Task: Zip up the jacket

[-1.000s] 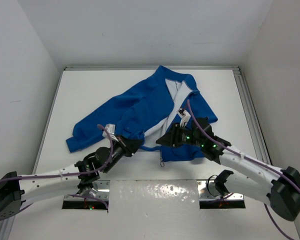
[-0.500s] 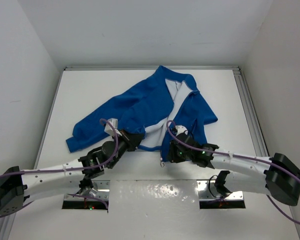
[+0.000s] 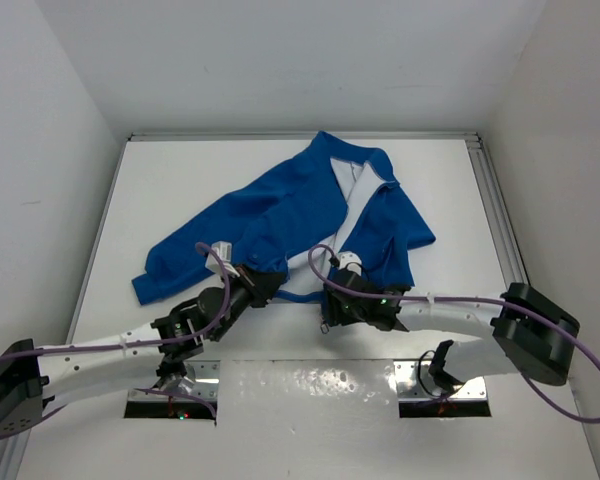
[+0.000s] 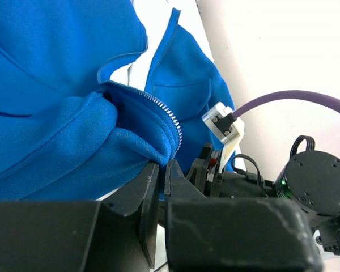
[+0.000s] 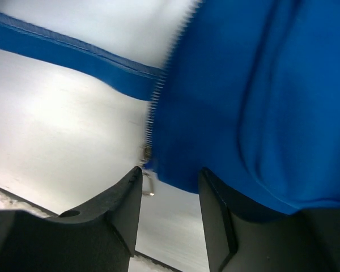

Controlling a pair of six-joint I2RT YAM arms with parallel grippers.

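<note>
The blue jacket (image 3: pixel 310 210) lies spread on the white table, front open, with white lining (image 3: pixel 352 190) showing. My left gripper (image 3: pixel 266 284) is shut on the near hem of the jacket's left front edge; in the left wrist view the gripper (image 4: pixel 161 165) pinches blue fabric beside the zipper teeth (image 4: pixel 169 116). My right gripper (image 3: pixel 330 306) is open at the near corner of the right front panel. In the right wrist view it (image 5: pixel 170 173) straddles the blue hem (image 5: pixel 255 90), with the zipper slider (image 5: pixel 145 152) and its pull tab (image 5: pixel 150 190) beside the left finger, untouched.
The table (image 3: pixel 430 170) has a raised rail along its right edge (image 3: pixel 500 220) and white walls on three sides. Both arm bases (image 3: pixel 170 385) sit at the near edge. The right arm's purple cable (image 4: pixel 289 99) shows in the left wrist view.
My right gripper has moved toward me and slightly right, down from the jacket's middle to its near hem corner by the zipper pull. My left gripper stays shut on the hem.
</note>
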